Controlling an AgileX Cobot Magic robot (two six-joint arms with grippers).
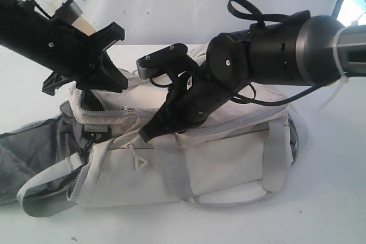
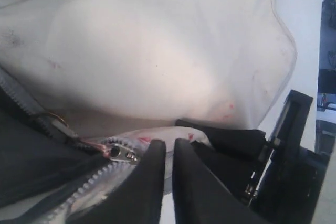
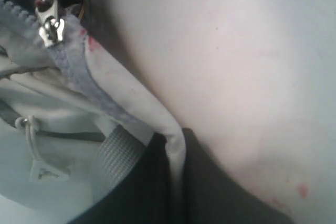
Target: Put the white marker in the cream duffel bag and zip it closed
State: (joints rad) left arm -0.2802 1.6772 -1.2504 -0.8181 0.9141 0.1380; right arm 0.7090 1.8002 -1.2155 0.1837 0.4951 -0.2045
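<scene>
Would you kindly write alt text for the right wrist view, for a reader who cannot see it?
The right gripper has its dark jaws shut on a fold of the cream duffel bag beside its grey zip. The metal zipper slider sits further along the zip, with a grey webbing strap nearby.

The exterior view looks down on the cream duffel bag [image 1: 223,164]; both wrist views sit close against it, sharing its zipper slider [image 2: 122,153].
</scene>
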